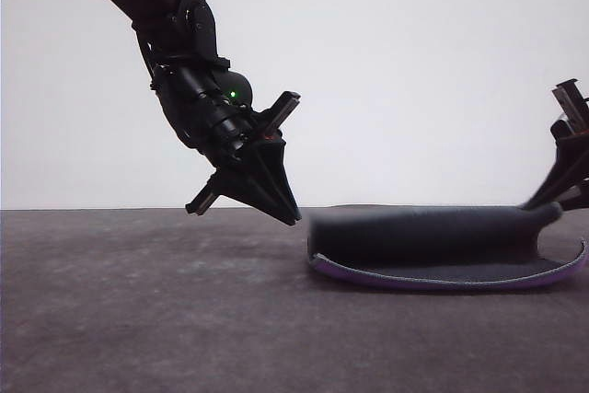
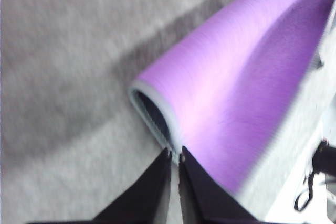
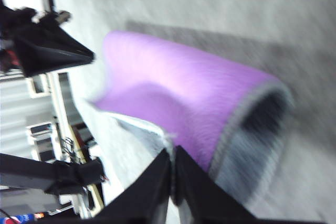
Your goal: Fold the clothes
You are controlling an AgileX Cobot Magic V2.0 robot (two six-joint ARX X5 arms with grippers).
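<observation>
The small square soft cloth [image 1: 442,250], dark grey on one face and bright purple on the other with grey stitched edging, lies on the grey counter [image 1: 147,310] toward the robot's right side. It is doubled over into a loose roll: in the front view the upper layer arches above the lower one, with the purple face showing along the bottom edge against the counter.

The left end effector [image 1: 293,218] hangs tilted downward just beside the cloth's left end, its tip close above the counter and apart from the fabric in the front view. In the left wrist view its fingers [image 2: 157,182] are drawn together with only a thin gap, their tips right at the rolled edge of the cloth [image 2: 236,93]; whether any fabric sits between them is too blurred to tell.

The right end effector [image 1: 543,202] meets the cloth's right end, where the upper layer is lifted. In the right wrist view it [image 3: 172,153] is pinched narrow on the grey edging of the cloth [image 3: 178,93].
</observation>
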